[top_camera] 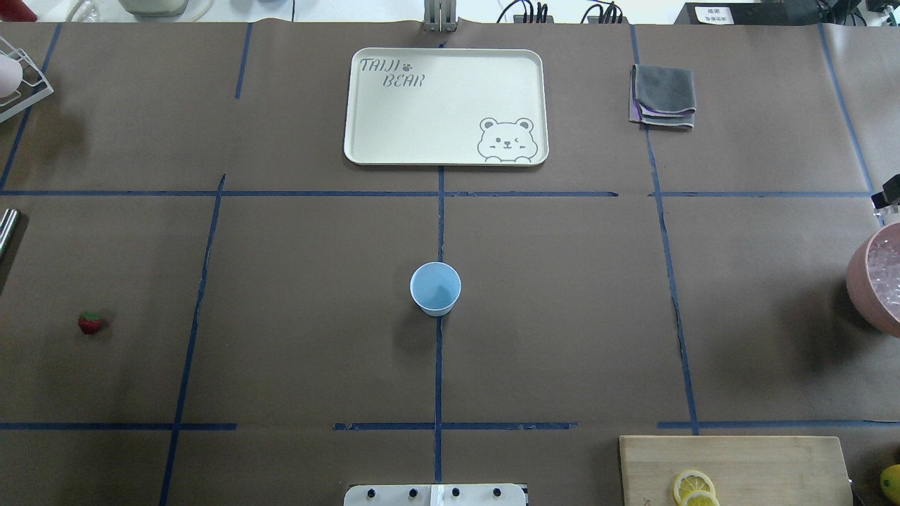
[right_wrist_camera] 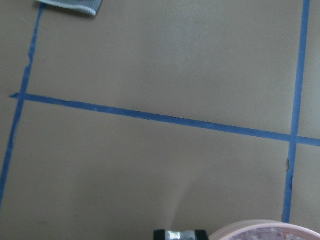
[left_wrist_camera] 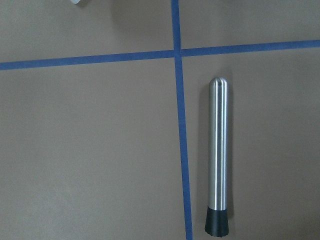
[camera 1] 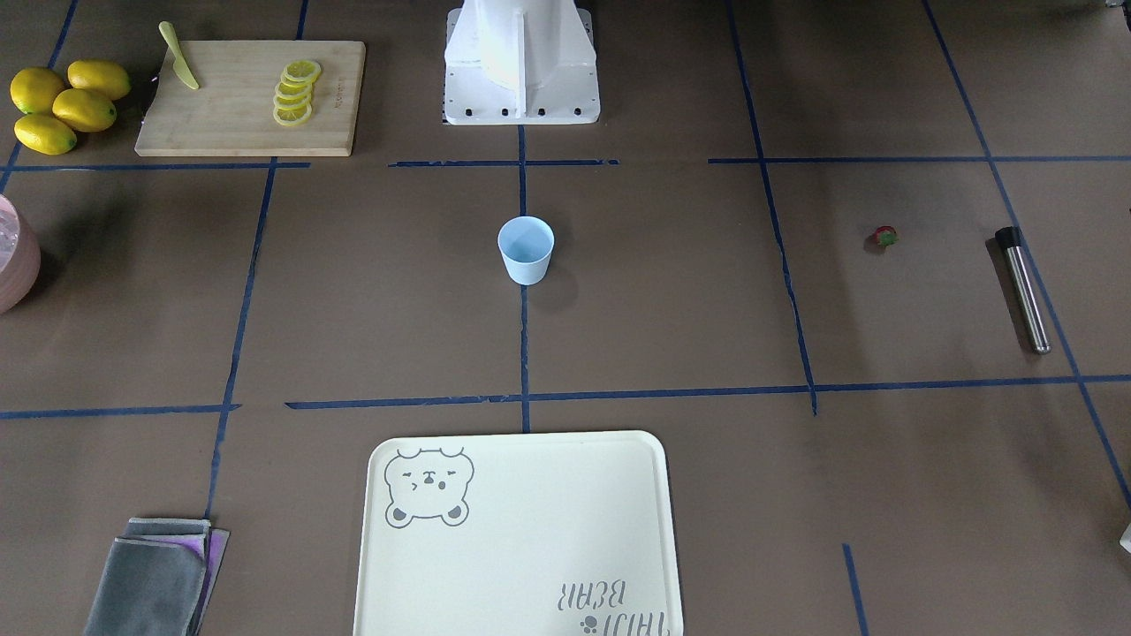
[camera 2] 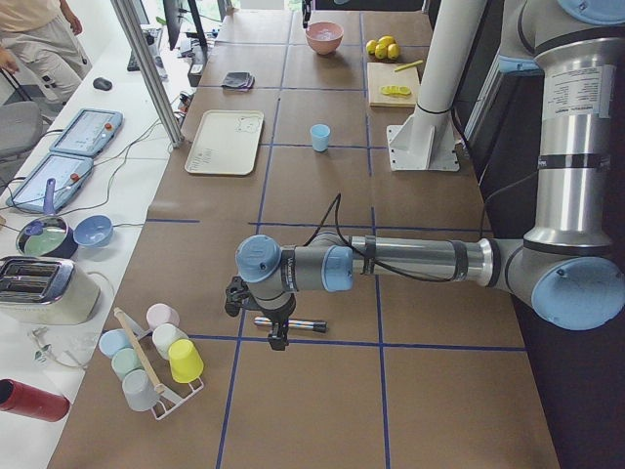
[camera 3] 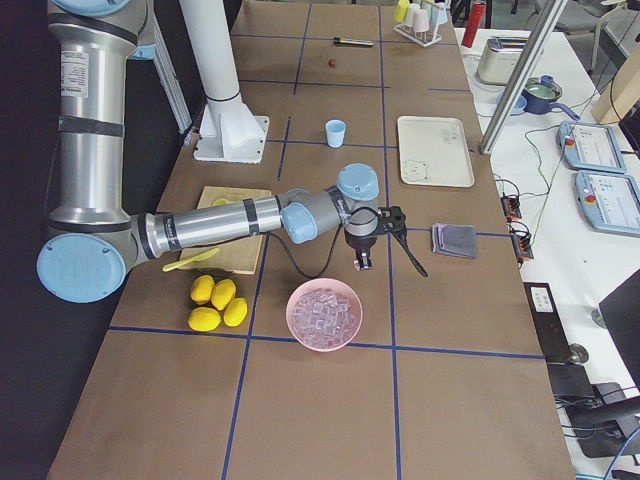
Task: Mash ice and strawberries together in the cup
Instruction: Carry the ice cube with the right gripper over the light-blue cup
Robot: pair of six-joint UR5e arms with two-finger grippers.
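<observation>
Brown paper covers the long table (camera 1: 671,291), gridded with blue tape (left_wrist_camera: 181,150); one strip runs just beside the steel muddler (left_wrist_camera: 218,155). Near the muddler, at the table's edge, stands a rack of pastel cups (camera 2: 151,362). Past that a toaster (camera 2: 39,290) sits on a white side bench (camera 2: 117,220). Farther along the bench from the muddler lie two tablets (camera 2: 86,132), and an aluminium post (camera 2: 146,68) rises there. The light is soft and even, the shadows faint.
</observation>
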